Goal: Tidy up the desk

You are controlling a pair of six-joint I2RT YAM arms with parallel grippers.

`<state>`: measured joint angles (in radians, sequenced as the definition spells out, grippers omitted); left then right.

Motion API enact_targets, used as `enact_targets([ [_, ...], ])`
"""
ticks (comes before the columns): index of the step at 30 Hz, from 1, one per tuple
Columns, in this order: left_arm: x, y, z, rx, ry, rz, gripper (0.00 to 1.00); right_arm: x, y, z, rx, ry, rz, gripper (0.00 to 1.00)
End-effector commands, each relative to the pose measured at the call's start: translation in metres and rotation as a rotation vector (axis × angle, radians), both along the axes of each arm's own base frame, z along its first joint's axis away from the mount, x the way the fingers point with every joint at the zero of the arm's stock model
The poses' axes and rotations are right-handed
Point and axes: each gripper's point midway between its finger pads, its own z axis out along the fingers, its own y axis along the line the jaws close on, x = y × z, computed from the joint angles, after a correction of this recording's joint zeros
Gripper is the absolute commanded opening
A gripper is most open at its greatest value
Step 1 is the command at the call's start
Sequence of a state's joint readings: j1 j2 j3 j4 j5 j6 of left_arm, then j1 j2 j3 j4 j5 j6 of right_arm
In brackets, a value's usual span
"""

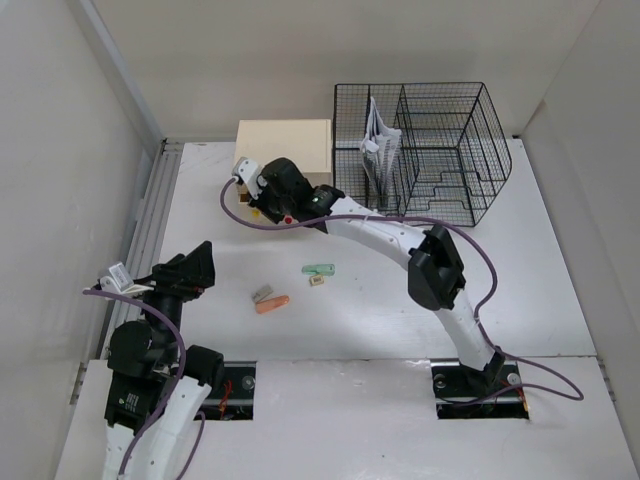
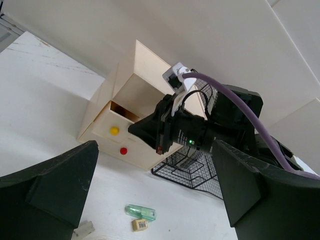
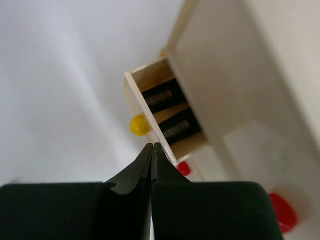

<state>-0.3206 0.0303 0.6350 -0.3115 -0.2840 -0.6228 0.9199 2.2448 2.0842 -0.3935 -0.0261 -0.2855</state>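
The white desk (image 1: 520, 290) holds a beige drawer box (image 1: 283, 145) at the back. Its top drawer (image 3: 150, 107) stands pulled out, with a yellow knob (image 3: 139, 125) and two black boxes (image 3: 170, 112) inside. My right gripper (image 3: 152, 146) is shut with nothing between its fingers. Its tips rest at the drawer front's edge, just beside the yellow knob. In the top view the right gripper (image 1: 262, 207) sits at the box front. My left gripper (image 1: 200, 262) hovers open at the front left, facing the box, and the left wrist view shows its fingers (image 2: 55, 185) spread wide.
A black wire-mesh organizer (image 1: 420, 150) with papers stands right of the box. A green tube (image 1: 319, 269), a small beige eraser (image 1: 317, 281), an orange piece (image 1: 272, 304) and a grey piece (image 1: 262, 293) lie mid-desk. A ridged rail (image 1: 150, 230) runs along the left side.
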Motion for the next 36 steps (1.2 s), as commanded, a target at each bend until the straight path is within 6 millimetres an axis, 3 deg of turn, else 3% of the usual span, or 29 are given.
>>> enact_targets([
  [1, -0.002, -0.002, 0.011, -0.003, -0.028, -0.015, 0.97, 0.036, 0.0, 0.053, 0.126, -0.148, -0.188, 0.0],
  [3, -0.002, -0.002, 0.011, -0.003, -0.028, -0.015, 0.98, 0.037, 0.005, 0.056, 0.137, -0.163, -0.196, 0.0],
  [4, -0.002, -0.002, 0.011, -0.003, -0.028, -0.015, 0.98, 0.04, 0.009, 0.045, 0.13, -0.159, -0.196, 0.0],
  [11, -0.002, -0.003, 0.009, -0.03, -0.019, -0.02, 0.98, 0.054, 0.008, 0.035, 0.117, -0.205, -0.286, 0.0],
  [14, 0.002, -0.006, 0.004, -0.032, -0.001, -0.03, 0.98, 0.052, 0.006, 0.033, 0.109, -0.201, -0.285, 0.0],
  [16, 0.003, -0.012, 0.005, -0.044, -0.013, -0.057, 0.94, 0.04, 0.005, 0.035, 0.081, -0.175, -0.218, 0.0],
  [17, 0.006, -0.015, 0.0, -0.04, -0.008, -0.068, 0.88, 0.032, 0.006, 0.041, 0.054, -0.182, -0.146, 0.0],
  [18, 0.008, -0.021, 0.002, -0.038, -0.016, -0.098, 0.71, 0.02, 0.003, 0.064, 0.064, -0.187, -0.091, 0.0],
  [20, 0.018, -0.031, -0.012, -0.054, 0.019, -0.132, 0.5, -0.005, 0.0, 0.084, 0.073, -0.181, 0.041, 0.0],
  [21, 0.021, -0.036, -0.015, -0.061, 0.025, -0.152, 0.38, -0.013, -0.011, 0.074, 0.038, -0.18, 0.053, 0.0],
  [22, 0.027, -0.044, -0.017, -0.068, 0.028, -0.185, 0.29, -0.021, -0.03, 0.119, 0.078, -0.238, 0.033, 0.0],
  [23, 0.031, -0.05, -0.023, -0.079, 0.037, -0.204, 0.12, -0.023, -0.044, 0.132, 0.06, -0.272, 0.018, 0.0],
  [24, 0.039, -0.056, -0.041, -0.105, 0.073, -0.222, 0.05, -0.023, -0.06, 0.133, 0.009, -0.315, 0.003, 0.0],
  [25, 0.046, -0.066, -0.041, -0.124, 0.057, -0.259, 0.0, -0.028, -0.084, 0.173, 0.043, -0.393, -0.047, 0.0],
  [26, 0.052, -0.072, -0.048, -0.14, 0.063, -0.284, 0.0, -0.025, -0.105, 0.187, 0.026, -0.451, -0.122, 0.03],
  [27, 0.06, -0.08, -0.07, -0.153, 0.102, -0.305, 0.0, -0.025, -0.119, 0.202, 0.043, -0.495, -0.143, 0.22],
  [28, 0.065, -0.086, -0.074, -0.196, 0.108, -0.329, 0.02, -0.031, -0.128, 0.204, 0.035, -0.506, -0.138, 0.46],
  [29, 0.075, -0.099, -0.072, -0.216, 0.091, -0.383, 0.13, -0.044, -0.138, 0.227, 0.081, -0.515, -0.098, 0.67],
  [31, 0.085, -0.112, -0.081, -0.247, 0.102, -0.431, 0.4, -0.056, -0.15, 0.234, 0.14, -0.453, -0.058, 0.83],
  [32, 0.088, -0.12, -0.067, -0.261, 0.045, -0.479, 0.48, -0.067, -0.159, 0.252, 0.199, -0.448, -0.037, 0.86],
  [33, 0.102, -0.129, -0.093, -0.259, 0.136, -0.488, 0.55, -0.071, -0.159, 0.253, 0.243, -0.415, 0.027, 0.84],
  [34, 0.111, -0.134, -0.081, -0.259, 0.116, -0.506, 0.6, -0.075, -0.163, 0.256, 0.267, -0.391, 0.046, 0.76],
  [35, 0.119, -0.139, -0.081, -0.248, 0.121, -0.517, 0.65, -0.077, -0.166, 0.255, 0.293, -0.358, 0.056, 0.63],
  [36, 0.132, -0.147, -0.094, -0.243, 0.166, -0.53, 0.67, -0.086, -0.168, 0.263, 0.332, -0.344, 0.111, 0.29],
])
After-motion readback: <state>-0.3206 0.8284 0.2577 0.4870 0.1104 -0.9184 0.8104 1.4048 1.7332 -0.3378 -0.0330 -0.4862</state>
